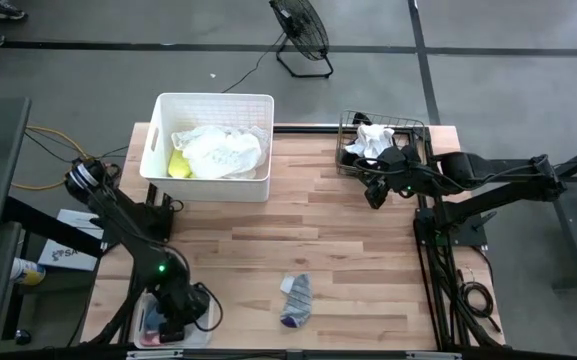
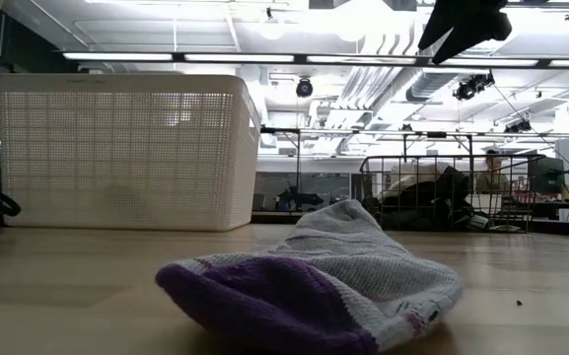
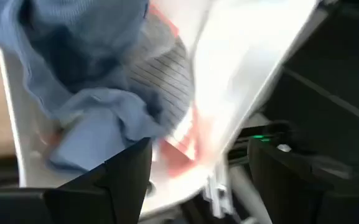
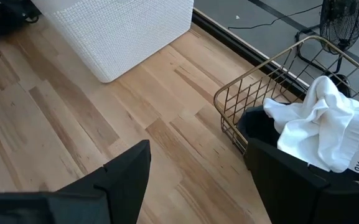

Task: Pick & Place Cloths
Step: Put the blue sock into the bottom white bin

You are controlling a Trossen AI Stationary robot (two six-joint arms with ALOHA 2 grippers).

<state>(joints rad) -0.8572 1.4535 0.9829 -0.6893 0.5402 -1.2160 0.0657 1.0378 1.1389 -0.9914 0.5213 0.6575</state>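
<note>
You have one grey and purple sock (image 1: 295, 298) lying alone on the table (image 1: 348, 240), white and yellow cloths (image 1: 213, 152) in the white bin (image 1: 258, 105), and a white cloth (image 4: 316, 124) over a black one in the wire basket (image 1: 346, 160). Your left gripper (image 1: 173, 325) hangs with fingers apart over a small tray (image 3: 17, 124) holding blue cloth (image 3: 73, 68). Your right gripper (image 1: 376, 195) waits beside the basket, fingers apart, holding nothing; the white cloth's lettering is only partly readable.

Your left wrist view is blurred: blue cloth (image 3: 73, 74) and something striped smear against a white tray (image 3: 229, 81), its edges cut off. From above, the left arm covers most of that tray (image 1: 148, 318). Lettering on the white garment (image 4: 328, 124) runs out of frame.
</note>
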